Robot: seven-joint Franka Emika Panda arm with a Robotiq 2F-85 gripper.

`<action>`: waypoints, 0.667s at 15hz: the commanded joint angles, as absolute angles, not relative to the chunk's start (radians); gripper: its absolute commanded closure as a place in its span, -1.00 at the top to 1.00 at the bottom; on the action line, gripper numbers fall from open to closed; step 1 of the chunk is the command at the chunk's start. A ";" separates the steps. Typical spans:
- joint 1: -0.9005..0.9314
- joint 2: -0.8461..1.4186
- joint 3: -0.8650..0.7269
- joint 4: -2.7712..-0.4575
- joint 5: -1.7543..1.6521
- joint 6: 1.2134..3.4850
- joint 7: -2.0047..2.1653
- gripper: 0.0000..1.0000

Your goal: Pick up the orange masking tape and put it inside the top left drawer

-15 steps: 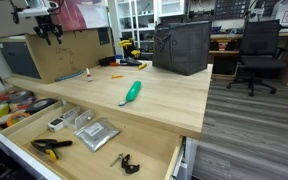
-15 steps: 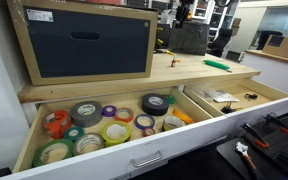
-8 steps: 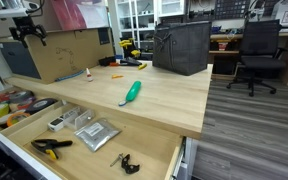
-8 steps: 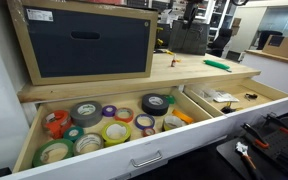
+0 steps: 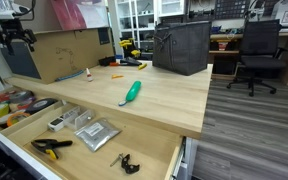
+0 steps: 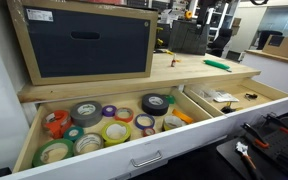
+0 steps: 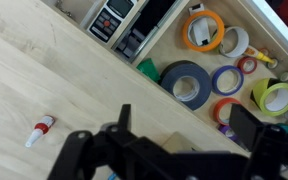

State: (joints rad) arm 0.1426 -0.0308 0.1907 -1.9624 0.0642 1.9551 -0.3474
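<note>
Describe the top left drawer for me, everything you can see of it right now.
The top left drawer is a shallow tray of light wood with a pale front panel and a metal pull handle. It stands pulled fully out from under the wooden bench top, level, beside a second open drawer. It is packed with rolls of tape lying flat in orange, grey, yellow, green and purple. Nothing is reaching into it.
</note>
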 commanded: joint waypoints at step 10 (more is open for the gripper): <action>0.173 -0.033 0.200 -2.018 0.013 2.051 -0.232 1.00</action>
